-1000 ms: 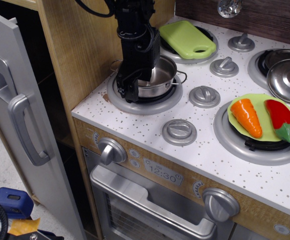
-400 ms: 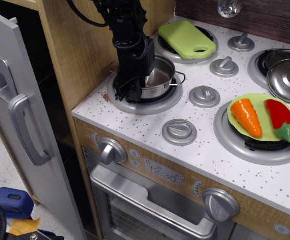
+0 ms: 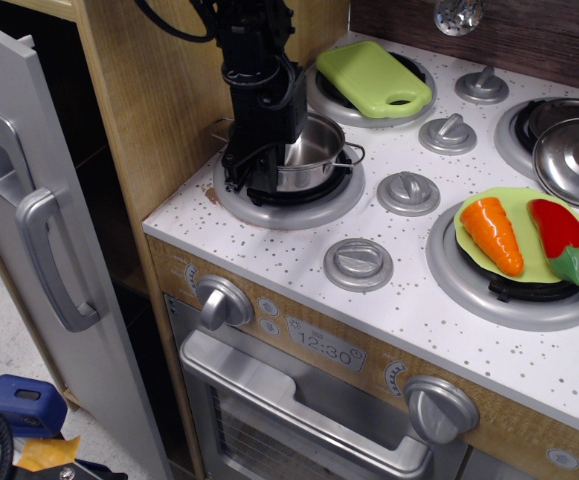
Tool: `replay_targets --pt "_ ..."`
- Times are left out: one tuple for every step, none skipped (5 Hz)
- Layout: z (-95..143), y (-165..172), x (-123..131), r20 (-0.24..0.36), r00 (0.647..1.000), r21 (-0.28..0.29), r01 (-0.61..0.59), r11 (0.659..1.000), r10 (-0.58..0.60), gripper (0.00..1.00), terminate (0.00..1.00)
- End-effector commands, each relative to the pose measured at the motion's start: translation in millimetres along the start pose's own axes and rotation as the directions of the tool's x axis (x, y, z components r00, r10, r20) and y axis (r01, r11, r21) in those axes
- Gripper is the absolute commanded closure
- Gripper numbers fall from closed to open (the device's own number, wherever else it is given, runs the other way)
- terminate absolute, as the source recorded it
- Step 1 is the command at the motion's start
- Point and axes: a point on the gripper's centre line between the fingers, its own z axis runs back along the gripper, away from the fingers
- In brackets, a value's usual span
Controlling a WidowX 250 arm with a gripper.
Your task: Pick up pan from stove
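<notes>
- The pan (image 3: 314, 152), round, deep, of shiny steel with thin dark wire handles, sits over the front-left silver ring of the stove (image 3: 409, 290).
- The black pincer (image 3: 252, 178) is clamped on its left rim.
- The surface is white and speckled.

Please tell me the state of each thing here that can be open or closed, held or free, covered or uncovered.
gripper: closed on the pan's left wall
pan: uncovered, gripped, over the front-left burner
lid: off the pan, lying on the right rear burner
oven door: closed
grey door: swung open
plate: holds a carrot and a pepper
</notes>
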Motion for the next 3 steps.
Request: replay_targets --pt "34 9 1 -0.034 0.999 0.121 0.019 0.992 -0.015 1.00 0.00" --pt "45 6 4 -0.065 0.998 0.189 0.020 0.982 -0.008 1.00 0.00" --pt "47 6 2 -0.070 0.998 0.223 0.024 0.975 -0.009 1.00 1.00"
